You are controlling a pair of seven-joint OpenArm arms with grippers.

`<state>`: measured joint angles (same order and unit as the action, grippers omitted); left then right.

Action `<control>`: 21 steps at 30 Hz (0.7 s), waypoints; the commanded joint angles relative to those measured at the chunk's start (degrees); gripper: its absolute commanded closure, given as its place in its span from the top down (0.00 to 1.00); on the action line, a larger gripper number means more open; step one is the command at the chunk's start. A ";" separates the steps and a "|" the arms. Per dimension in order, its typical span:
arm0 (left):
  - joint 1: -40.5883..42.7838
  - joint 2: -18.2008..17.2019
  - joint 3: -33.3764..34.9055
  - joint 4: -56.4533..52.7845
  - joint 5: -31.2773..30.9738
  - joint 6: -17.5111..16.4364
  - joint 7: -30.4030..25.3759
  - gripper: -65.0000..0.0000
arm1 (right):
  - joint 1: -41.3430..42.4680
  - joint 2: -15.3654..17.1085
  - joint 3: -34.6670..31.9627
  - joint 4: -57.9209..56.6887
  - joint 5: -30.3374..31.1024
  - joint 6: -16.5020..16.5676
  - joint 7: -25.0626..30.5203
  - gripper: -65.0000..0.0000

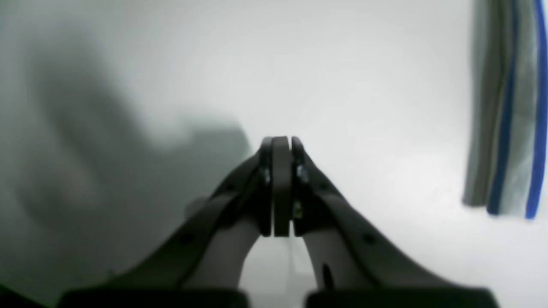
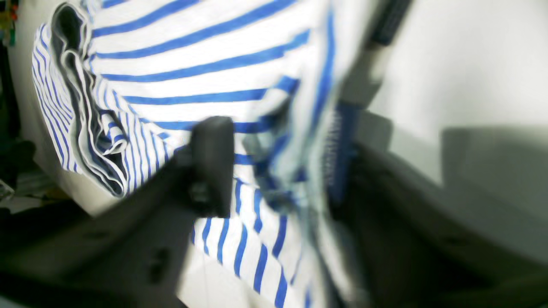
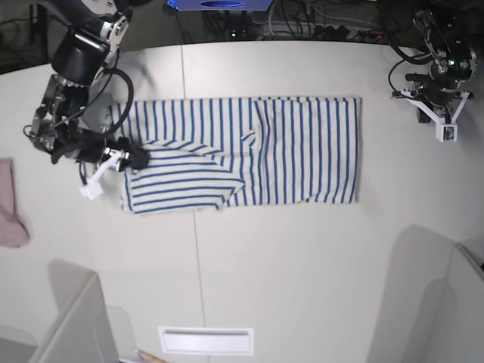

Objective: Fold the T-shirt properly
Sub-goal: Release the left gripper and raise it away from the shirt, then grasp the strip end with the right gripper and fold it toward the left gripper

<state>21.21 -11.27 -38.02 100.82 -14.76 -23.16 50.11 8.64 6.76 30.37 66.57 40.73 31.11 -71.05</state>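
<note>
In the left wrist view, the left hand (image 1: 280, 188) was clenched on nothing, its jaws pressed together above bare desk (image 1: 342, 85), with a hanging striped edge of the T-shirt (image 1: 509, 107) well apart from it toward the frame's far side. In the right wrist view, the right hand (image 2: 278, 171) stood with its jaws part-way closed around a bunched fold of the T-shirt (image 2: 192, 64); motion blur prevented confirming whether the fabric was firmly pinched. In the base view, the T-shirt (image 3: 302, 147) lay spread lengthwise across the middle of the desk (image 3: 302, 265), partly folded, one layer turned over at the end where the right hand (image 3: 125, 159) worked. The left hand (image 3: 442, 113) waited beyond the T-shirt's opposite end, apart from it. A likely fault was a grip catching only the upper layer, so the fold would slip or skew when lifted. A pink cloth (image 3: 11, 204) lay past the right hand, clear of the T-shirt; nothing obstructed the fold path.
</note>
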 commanded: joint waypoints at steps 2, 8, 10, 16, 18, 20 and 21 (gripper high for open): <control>-0.86 -0.91 1.58 0.06 3.56 0.26 -1.01 0.00 | 0.63 0.05 -0.52 -1.47 -2.80 -0.30 -0.03 0.21; -1.56 -0.91 8.09 -0.20 8.04 0.26 -1.18 0.00 | 1.25 0.05 -0.61 -2.96 -2.80 -0.30 3.05 0.00; -2.18 -0.91 9.32 -0.20 7.95 0.26 -1.18 0.00 | 1.25 0.05 -0.61 -2.96 -2.80 -0.30 3.13 0.00; -5.26 -1.26 14.06 -3.98 8.04 0.26 -1.18 0.00 | 0.98 0.75 -0.88 4.16 -2.88 -4.61 2.87 0.00; -5.96 -1.26 16.00 -5.65 8.04 0.26 -1.18 0.00 | 0.54 0.93 -2.81 8.47 -2.88 -6.72 2.61 0.00; -6.14 -1.08 17.93 -6.27 8.04 0.26 -1.18 0.00 | -0.51 1.10 -5.54 13.21 -2.88 -8.65 2.61 0.00; -6.40 -1.00 18.90 -6.27 8.04 0.34 -1.18 0.00 | -0.86 1.10 -6.68 14.97 -2.88 -9.62 2.61 0.00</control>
<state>14.76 -12.14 -19.25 94.35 -6.33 -22.35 48.36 6.59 7.55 23.73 80.73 35.97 20.95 -69.12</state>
